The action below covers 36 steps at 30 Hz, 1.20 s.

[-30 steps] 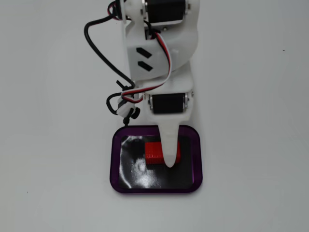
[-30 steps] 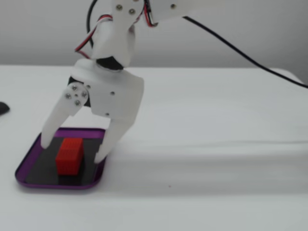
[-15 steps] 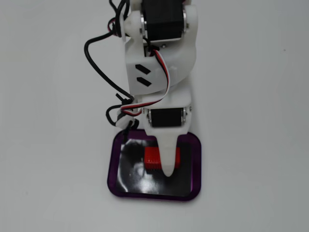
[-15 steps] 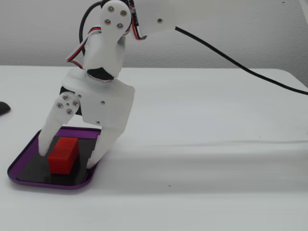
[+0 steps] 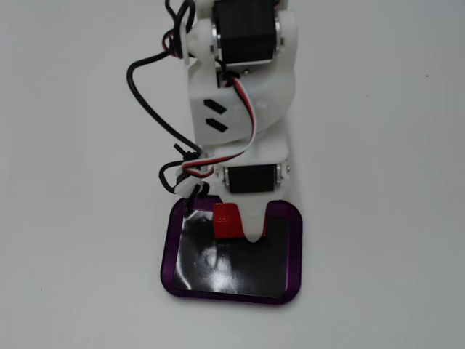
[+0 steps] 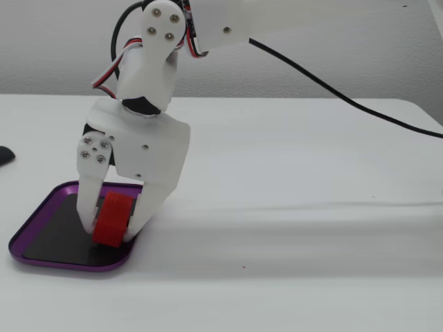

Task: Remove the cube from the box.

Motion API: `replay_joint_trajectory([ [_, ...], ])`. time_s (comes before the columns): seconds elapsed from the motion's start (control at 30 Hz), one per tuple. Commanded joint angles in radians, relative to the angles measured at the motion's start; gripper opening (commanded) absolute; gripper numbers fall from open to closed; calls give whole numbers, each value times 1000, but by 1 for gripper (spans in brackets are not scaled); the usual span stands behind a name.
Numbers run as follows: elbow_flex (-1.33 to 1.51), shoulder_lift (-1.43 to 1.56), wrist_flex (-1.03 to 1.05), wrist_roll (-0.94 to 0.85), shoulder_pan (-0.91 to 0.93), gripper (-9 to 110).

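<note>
Red cube (image 6: 111, 219) clamped between 2 white fingers (image 6: 89, 207), inside box (image 6: 41, 213).

Here is a plain, matte white tabletop (image 5: 378, 145) filling the whole frame in a fixed view, evenly and softly lit. In a fixed view from the side, a pale grey textured wall (image 6: 332, 34) runs behind the table's far edge, and faint broad shadow bands cross the surface.

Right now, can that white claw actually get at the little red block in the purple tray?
Yes. The gripper already stands down inside the box with a finger on each side of the cube, and nothing lies between them. It is already squeezing the cube.
</note>
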Motion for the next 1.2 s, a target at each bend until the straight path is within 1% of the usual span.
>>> replay_joint_trajectory([
  [0.0, -51, 103, 25, -12, -2, 0],
  [0.3, -29, 420, 58, -6, -12, 0],
  [0.43, 86, 594, 58, -5, -11, 0],
  [0.53, 262, 712, 32, -3, -11, 0],
  [0.6, 422, 782, -21, -3, -11, 0],
  [0.77, 907, 945, -245, -14, -11, 0],
  [0.87, 1141, 1031, -362, -14, -8, 0],
  [0.97, 1308, 1103, -430, -14, 2, 0],
  [1.17, 1508, 1170, -548, -14, 3, 0],
])
